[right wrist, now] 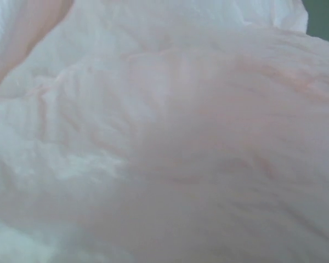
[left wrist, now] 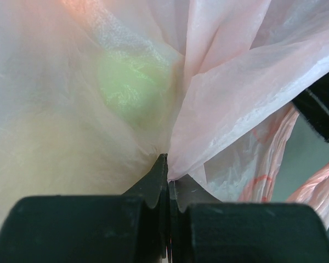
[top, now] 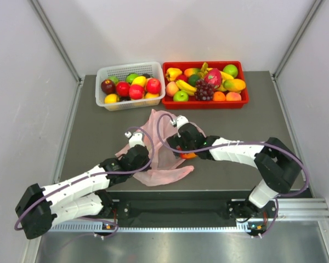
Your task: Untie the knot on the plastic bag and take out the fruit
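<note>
The pink plastic bag lies crumpled on the grey table between my two arms. My left gripper is at its left side, jaws shut on a fold of the bag. In the left wrist view a pale green fruit shows through the plastic above the gripper. My right gripper is pushed into the bag from the right. An orange fruit shows just below it. The right wrist view is filled by pink plastic, and its fingers are hidden. I cannot make out the knot.
A white basket of fruit stands at the back left and a red tray of fruit, with a purple grape bunch, at the back right. White walls stand on both sides. A black part of the right gripper shows at the right edge of the left wrist view.
</note>
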Controlling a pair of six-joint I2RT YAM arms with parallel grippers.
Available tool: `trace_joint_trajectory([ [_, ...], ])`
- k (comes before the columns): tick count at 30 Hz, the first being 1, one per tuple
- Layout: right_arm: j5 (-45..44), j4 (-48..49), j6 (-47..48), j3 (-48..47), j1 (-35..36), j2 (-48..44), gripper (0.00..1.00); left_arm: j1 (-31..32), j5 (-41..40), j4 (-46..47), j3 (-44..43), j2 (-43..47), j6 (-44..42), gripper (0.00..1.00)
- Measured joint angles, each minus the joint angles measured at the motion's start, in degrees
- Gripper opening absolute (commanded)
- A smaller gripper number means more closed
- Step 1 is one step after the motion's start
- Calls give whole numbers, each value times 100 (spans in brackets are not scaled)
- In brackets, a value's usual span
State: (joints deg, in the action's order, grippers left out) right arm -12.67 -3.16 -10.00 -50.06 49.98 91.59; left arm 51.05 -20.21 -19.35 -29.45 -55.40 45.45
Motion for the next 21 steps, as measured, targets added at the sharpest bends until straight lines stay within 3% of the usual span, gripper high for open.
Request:
trace_joint_trajectory([
  [21, 723, 188, -337, -289, -260, -201, 100, 0, 251, 304, -44, -343, -20, 0],
])
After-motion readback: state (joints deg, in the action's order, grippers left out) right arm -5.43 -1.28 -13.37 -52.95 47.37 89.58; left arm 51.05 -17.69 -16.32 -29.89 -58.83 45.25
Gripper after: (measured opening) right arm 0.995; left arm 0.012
